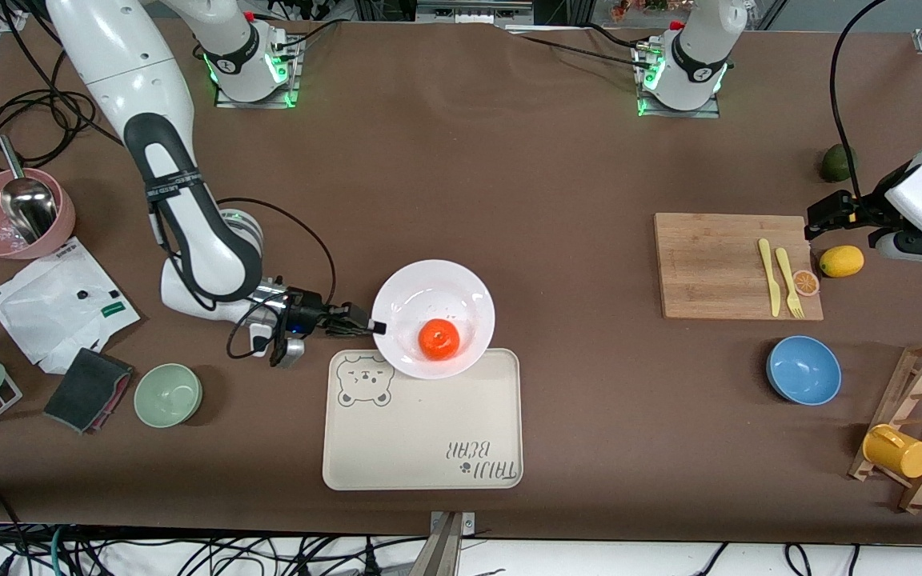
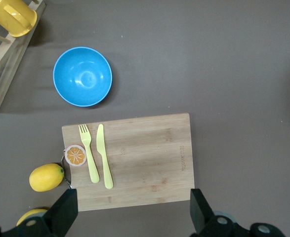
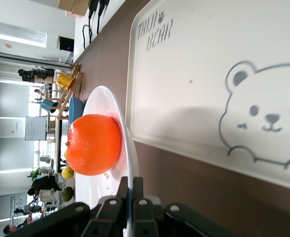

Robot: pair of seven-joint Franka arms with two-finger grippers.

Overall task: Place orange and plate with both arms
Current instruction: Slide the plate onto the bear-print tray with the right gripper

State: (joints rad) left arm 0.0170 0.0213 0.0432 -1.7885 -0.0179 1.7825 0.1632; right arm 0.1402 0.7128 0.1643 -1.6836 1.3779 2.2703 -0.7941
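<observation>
Front view: the right claw (image 1: pixel 370 326) is clamped on the rim of the plate (image 1: pixel 429 290), at the edge toward the right arm's end of the bench (image 1: pixel 509 160). The orange (image 1: pixel 438 339) sits in the plate, on the side nearer the front camera. That side of the plate overlaps the edge of the bear tray (image 1: pixel 422 432).

Right wrist view adds what the front view cannot: both fingers (image 3: pixel 137 185) pressed together with the thin plate (image 3: pixel 127 153) rim edge-on between them, the orange (image 3: pixel 94 144) just beside the grip, and the tray (image 3: pixel 199 79) with its bear print close alongside.

Left claw (image 1: pixel 811 223): apart and empty, up over the bench by the corner of the cutting board (image 1: pixel 717 264); that arm waits. The left wrist view looks straight down between the two spread fingers (image 2: pixel 61 210) onto the board (image 2: pixel 145 158), which carries a yellow fork (image 2: pixel 89 155) and knife (image 2: pixel 103 155), with a small orange-slice disc (image 2: pixel 76 155) at the board's edge. A lemon (image 2: pixel 46 177) lies just off the board; a second yellow fruit is partly hidden by a finger.

Other items: blue bowl (image 1: pixel 803 370), nothing in it, nearer the front camera than the board. Wooden rack (image 1: pixel 917 424) holding a yellow cup (image 1: pixel 896 451). A dark green fruit (image 1: pixel 837 162) farther from the camera than the lemon. Toward the right arm's end: green bowl (image 1: pixel 168 394), also bare; pink bowl (image 1: pixel 16 213) holding a metal scoop (image 1: pixel 26 200); a white packet (image 1: pixel 57 302); a dark cloth (image 1: pixel 87 389).
</observation>
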